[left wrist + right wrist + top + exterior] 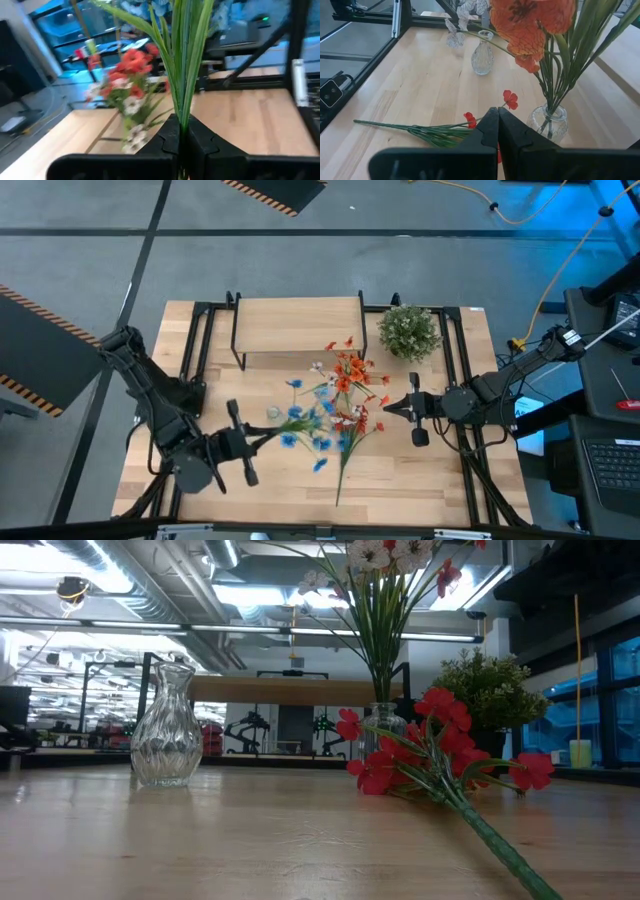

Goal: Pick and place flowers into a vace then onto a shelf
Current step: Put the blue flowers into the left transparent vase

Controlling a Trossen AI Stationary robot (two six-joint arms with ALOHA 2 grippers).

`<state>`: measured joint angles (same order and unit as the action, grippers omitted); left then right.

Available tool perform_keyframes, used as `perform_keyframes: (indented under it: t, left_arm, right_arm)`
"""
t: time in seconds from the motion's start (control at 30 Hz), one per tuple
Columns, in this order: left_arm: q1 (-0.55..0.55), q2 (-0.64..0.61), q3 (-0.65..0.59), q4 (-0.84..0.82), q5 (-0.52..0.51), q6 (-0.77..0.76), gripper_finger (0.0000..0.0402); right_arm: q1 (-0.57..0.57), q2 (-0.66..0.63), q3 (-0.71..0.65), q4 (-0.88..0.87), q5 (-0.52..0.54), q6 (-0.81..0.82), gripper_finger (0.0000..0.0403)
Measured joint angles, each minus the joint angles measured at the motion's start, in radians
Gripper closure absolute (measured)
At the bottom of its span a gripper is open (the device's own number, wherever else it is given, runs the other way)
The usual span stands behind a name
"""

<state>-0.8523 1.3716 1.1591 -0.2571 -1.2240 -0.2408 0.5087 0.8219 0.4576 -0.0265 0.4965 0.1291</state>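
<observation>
My left gripper point(258, 440) is at the near left and is shut on the blue sprig point(303, 426), whose blooms point(150, 6) show past the fingers. My right gripper point(398, 408) is shut and holds nothing; it hovers right of a small glass vase point(549, 121) that holds the orange-red sprig point(350, 372) and the white sprig point(378, 552). The red sprig point(440, 755) lies flat on the table, stem toward the near edge point(340, 480). An empty ribbed glass vase point(166, 726) stands on the tabletop. The shelf point(298, 326) stands at the far side. My left gripper pinches the blue sprig's bundle of green stems and leaves point(183, 119) between its two fingers, at the lower part of the bundle. The stems and leaves run on away from the fingers toward the blooms. No part of the sprig shows lying on the table.
A round bushy green plant point(410, 331) sits at the table's far right, beside the shelf. Black frame rails point(462, 380) run along both sides of the table. Bare wood lies along the near edge point(400, 480).
</observation>
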Motion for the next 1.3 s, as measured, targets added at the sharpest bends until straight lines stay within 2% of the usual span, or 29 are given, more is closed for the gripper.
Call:
perform_keyframes:
  t: [0.2, 0.37, 0.47, 0.67, 0.8, 0.97, 1.1, 1.3]
  left_arm:
    - [0.043, 0.002, -0.131, 0.404, 0.086, 0.261, 0.0398]
    - [0.076, 0.0, -0.255, 0.761, 0.246, 0.506, 0.0398]
    - [0.088, -0.024, -0.319, 0.896, 0.284, 0.603, 0.0398]
    - [0.136, -0.12, -0.478, 0.992, 0.372, 0.555, 0.0398]
    - [0.185, -0.16, -0.594, 1.179, 0.429, 0.595, 0.0398]
    - [0.231, -0.166, -0.732, 1.436, 0.551, 0.647, 0.0398]
    - [0.259, -0.162, -0.814, 1.568, 0.579, 0.655, 0.0398]
    - [0.301, -0.162, -0.889, 1.639, 0.629, 0.605, 0.0398]
  right_arm:
    - [0.0, 0.0, 0.0, 0.0, -0.001, 0.012, 0.0399]
    - [0.0, 0.0, 0.0, -0.002, -0.001, 0.024, 0.0399]
    - [0.0, 0.0, 0.0, -0.002, -0.002, 0.024, 0.0399]
    - [0.0, 0.0, 0.0, -0.002, -0.002, 0.024, 0.0399]
    - [0.0, 0.0, 0.0, -0.003, -0.002, 0.024, 0.0399]
    - [0.0, 0.0, 0.0, -0.002, -0.002, 0.023, 0.0399]
    - [0.0, 0.0, 0.0, -0.002, -0.002, 0.023, 0.0399]
    - [0.0, 0.0, 0.0, -0.002, -0.002, 0.022, 0.0399]
